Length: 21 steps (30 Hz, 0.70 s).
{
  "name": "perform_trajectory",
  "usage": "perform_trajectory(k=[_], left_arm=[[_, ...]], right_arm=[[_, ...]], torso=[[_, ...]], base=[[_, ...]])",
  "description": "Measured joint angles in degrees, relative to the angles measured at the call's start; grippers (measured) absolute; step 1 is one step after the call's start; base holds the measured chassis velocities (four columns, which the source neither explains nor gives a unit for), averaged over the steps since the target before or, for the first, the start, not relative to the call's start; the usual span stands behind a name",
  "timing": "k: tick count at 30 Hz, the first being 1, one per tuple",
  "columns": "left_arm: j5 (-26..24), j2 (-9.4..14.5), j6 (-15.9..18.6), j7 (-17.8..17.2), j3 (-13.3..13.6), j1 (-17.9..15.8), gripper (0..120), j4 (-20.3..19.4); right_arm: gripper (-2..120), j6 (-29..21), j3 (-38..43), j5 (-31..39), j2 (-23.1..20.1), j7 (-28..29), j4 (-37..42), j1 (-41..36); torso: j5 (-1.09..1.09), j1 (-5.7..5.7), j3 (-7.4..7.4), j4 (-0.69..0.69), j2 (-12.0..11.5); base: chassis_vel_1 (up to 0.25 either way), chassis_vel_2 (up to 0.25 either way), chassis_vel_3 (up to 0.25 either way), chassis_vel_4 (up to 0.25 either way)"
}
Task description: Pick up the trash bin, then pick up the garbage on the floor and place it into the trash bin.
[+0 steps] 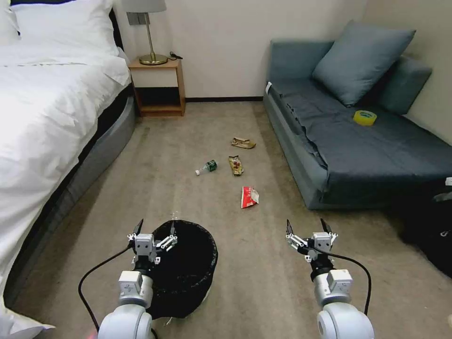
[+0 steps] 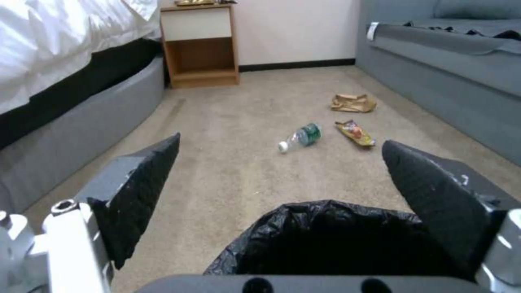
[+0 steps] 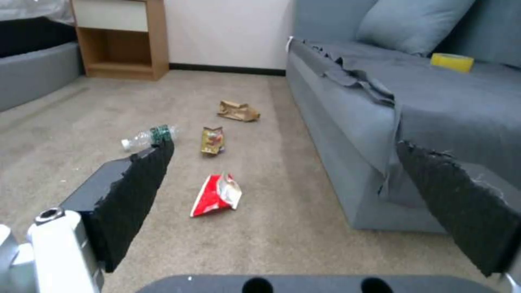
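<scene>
Beige carpet runs between a white bed and a grey sofa. The left hand, spread wide, hovers at the trash bin rim. The right hand is wide too; the garbage lies ahead of both.

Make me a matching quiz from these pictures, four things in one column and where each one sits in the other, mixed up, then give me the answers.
Things:
1. yellow tape roll
2. gold lamp
3. red-and-white snack wrapper
4. left gripper

Places:
A. on the wooden nightstand
B. open, over the rim of the trash bin
C. on the grey sofa seat
D. on the carpet, nearest the robot of the four litter pieces

Pairs: 1-C, 2-A, 3-D, 4-B
</scene>
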Motion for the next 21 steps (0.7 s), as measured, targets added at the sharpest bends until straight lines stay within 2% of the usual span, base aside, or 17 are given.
perform_trajectory(k=[3,5,6,7,8,9,10,12,14,16,21], left_arm=[[-0.05,-0.06,0.24,0.01,-0.09,0.00,100,-0.14],[-0.33,-0.38,1.84,0.11,-0.61,-0.06,100,-1.41],[-0.84,-0.98,4.58,0.19,-1.61,-0.30,100,-3.78],[-0.84,-0.98,4.58,0.19,-1.61,-0.30,100,-3.78],[-1.28,-1.52,7.04,0.37,-2.41,-0.46,100,-5.72],[-1.48,-1.77,8.10,0.47,-2.76,-0.54,100,-6.58],[-2.11,-2.53,11.74,0.72,-4.02,-0.82,100,-9.56],[-2.27,-2.71,12.59,0.78,-4.32,-0.89,100,-10.26],[-3.13,-3.79,17.44,1.12,-5.99,-1.27,100,-14.24],[-3.40,-4.12,19.12,1.26,-6.50,-1.38,100,-15.46],[-3.47,-4.17,19.36,1.32,-6.54,-1.40,100,-15.67]], right_arm=[[100,-0.18,0.00,-0.01,0.03,0.12,0.23,-0.01],[100,-1.52,0.10,-0.09,0.38,1.08,1.82,-0.20],[100,-3.79,0.35,-0.24,0.98,2.76,4.66,-0.54],[100,-3.79,0.35,-0.24,0.98,2.76,4.66,-0.54],[100,-5.84,0.59,-0.42,1.56,4.27,7.11,-0.88],[100,-6.73,0.67,-0.48,1.81,4.92,8.17,-1.04],[100,-9.54,1.00,-0.69,2.57,7.01,11.60,-1.47],[100,-10.26,1.08,-0.74,2.75,7.55,12.45,-1.58],[100,-14.51,1.54,-1.07,3.95,10.69,17.61,-2.29],[100,-16.33,2.28,0.29,3.52,12.29,20.84,-3.41],[100,-16.85,2.44,1.24,3.08,12.76,21.78,-3.91]], torso=[[0.00,0.00,0.00,0.00,0.00],[0.00,0.00,0.00,0.01,0.00],[0.00,0.00,0.00,0.01,0.00],[0.00,0.00,0.00,0.01,0.00],[0.00,0.00,0.00,0.01,0.00],[0.00,0.00,0.00,0.00,0.00],[0.00,0.00,0.00,0.01,0.00],[0.00,0.00,0.00,0.01,0.00],[0.00,0.00,0.00,0.00,0.00],[-0.03,0.00,-0.01,0.00,0.00],[0.00,0.00,-0.01,0.00,0.00]], base=[[0.000,0.000,0.000,0.000],[0.000,0.000,0.000,0.000],[0.000,0.000,0.000,0.000],[0.000,0.000,0.000,0.000],[0.000,0.000,0.000,0.000],[0.000,0.000,0.000,0.000],[0.000,0.000,0.000,0.000],[0.000,0.000,0.000,0.000],[0.000,0.000,0.000,0.000],[0.000,0.000,0.000,0.000],[0.000,0.000,0.000,0.000]])
